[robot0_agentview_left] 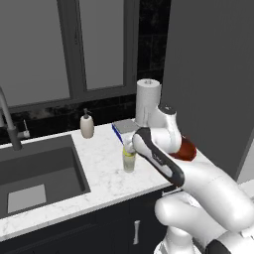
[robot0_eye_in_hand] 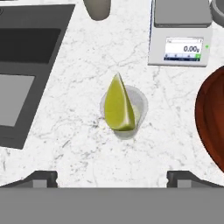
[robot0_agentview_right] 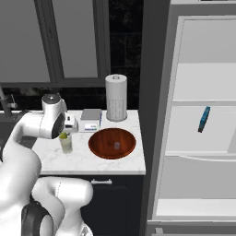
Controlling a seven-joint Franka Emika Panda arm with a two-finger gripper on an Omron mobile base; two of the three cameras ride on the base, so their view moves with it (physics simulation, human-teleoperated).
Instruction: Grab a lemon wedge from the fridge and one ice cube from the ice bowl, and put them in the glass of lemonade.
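The glass of lemonade [robot0_eye_in_hand: 124, 111] stands on the white marble counter, straight below my gripper [robot0_eye_in_hand: 113, 178]. The lemon wedge [robot0_eye_in_hand: 118, 105] rests in the glass with its pointed end sticking up past the rim. My gripper is open, its two fingertips [robot0_eye_in_hand: 41, 177] spread wide and holding nothing. In the base views the glass [robot0_agentview_left: 129, 160] [robot0_agentview_right: 66, 144] sits under my hand, with the wedge [robot0_agentview_right: 63, 135] at its rim. To the right lies the reddish-brown ice bowl [robot0_agentview_right: 97, 140] [robot0_eye_in_hand: 211, 114] [robot0_agentview_left: 188, 149] with one ice cube [robot0_agentview_right: 116, 145] in it. The fridge [robot0_agentview_right: 203, 87] stands open further right.
A kitchen scale [robot0_eye_in_hand: 181, 35] [robot0_agentview_right: 91, 117] and a paper towel roll [robot0_agentview_right: 115, 97] [robot0_agentview_left: 148, 98] stand behind the glass and bowl. A soap dispenser [robot0_agentview_left: 87, 125] and the dark sink [robot0_agentview_left: 34, 168] [robot0_eye_in_hand: 26, 65] lie to the left. A slim blue object [robot0_agentview_right: 203, 119] stands on a fridge shelf.
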